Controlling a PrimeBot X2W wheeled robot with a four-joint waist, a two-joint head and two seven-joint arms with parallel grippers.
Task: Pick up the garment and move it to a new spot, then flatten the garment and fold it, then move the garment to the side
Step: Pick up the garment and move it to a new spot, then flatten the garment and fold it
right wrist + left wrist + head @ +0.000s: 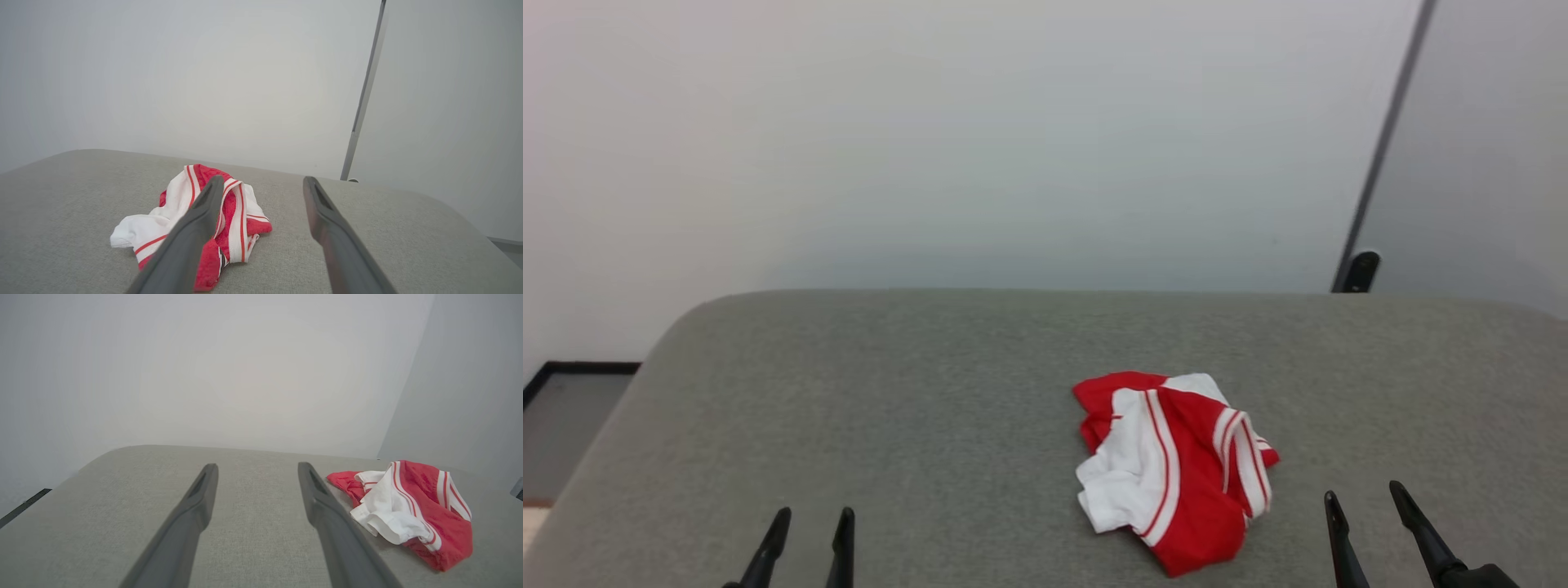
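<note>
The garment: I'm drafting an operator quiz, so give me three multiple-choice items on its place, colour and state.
1. In the head view, the garment lies nearer which gripper? A) left B) right C) midway
2. Its colours? A) blue and white B) red and white C) all black
3. Its state? A) crumpled heap B) folded flat C) held aloft
Answers: 1 B, it sits close to the right gripper, far from the left gripper. 2 B, red fabric with white striped panels. 3 A, bunched on the grey surface, both grippers open and clear of it.
</note>
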